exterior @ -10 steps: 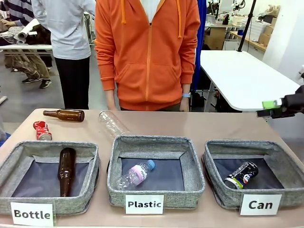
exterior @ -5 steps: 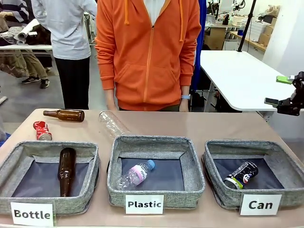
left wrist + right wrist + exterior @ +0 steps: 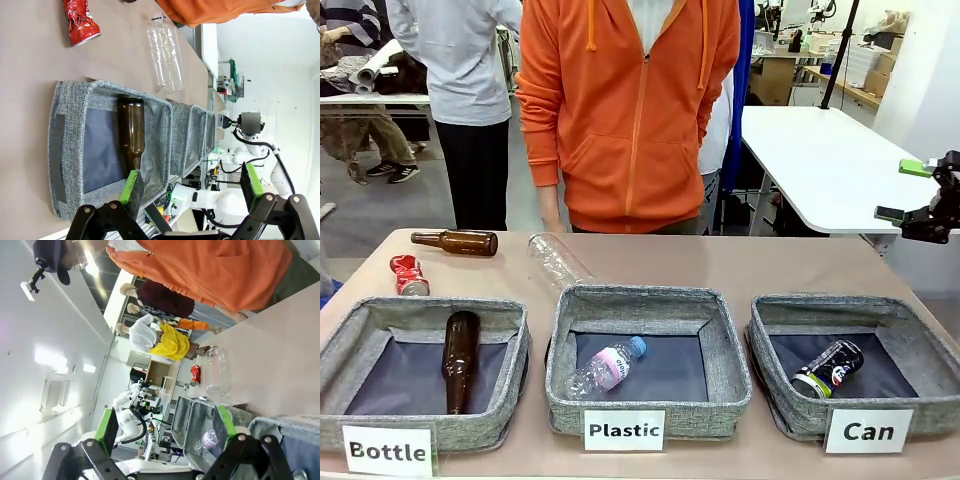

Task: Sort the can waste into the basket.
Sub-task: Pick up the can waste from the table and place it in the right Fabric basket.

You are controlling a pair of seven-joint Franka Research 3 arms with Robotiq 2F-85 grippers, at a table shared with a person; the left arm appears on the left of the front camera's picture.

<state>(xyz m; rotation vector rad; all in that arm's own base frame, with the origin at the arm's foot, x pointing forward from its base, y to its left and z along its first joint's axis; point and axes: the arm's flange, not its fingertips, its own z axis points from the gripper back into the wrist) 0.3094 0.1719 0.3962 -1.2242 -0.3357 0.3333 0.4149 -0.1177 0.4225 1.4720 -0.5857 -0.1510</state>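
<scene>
A black can [image 3: 828, 368] with a silver top lies on its side in the grey basket [image 3: 840, 304] labelled "Can" at the front right. A crushed red can [image 3: 408, 275] lies on the table at the far left, behind the "Bottle" basket [image 3: 425, 305]. My right gripper [image 3: 905, 190] hangs open in the air above and behind the Can basket, at the picture's right edge, holding nothing. Its wrist view looks past the open right gripper [image 3: 167, 430] to the distant red can [image 3: 195, 375]. My left gripper [image 3: 191, 184] is open and empty, beside the Bottle basket [image 3: 65, 150], with the red can [image 3: 80, 22] beyond.
A brown bottle [image 3: 458, 357] lies in the Bottle basket and another [image 3: 455, 241] on the table behind it. A clear plastic bottle [image 3: 556, 261] lies behind the "Plastic" basket [image 3: 640, 296], which holds a small bottle [image 3: 605, 367]. A person in an orange hoodie [image 3: 630, 110] stands at the far edge.
My right gripper has turned, so both green pads now show apart. The cans and bottles have not moved.
</scene>
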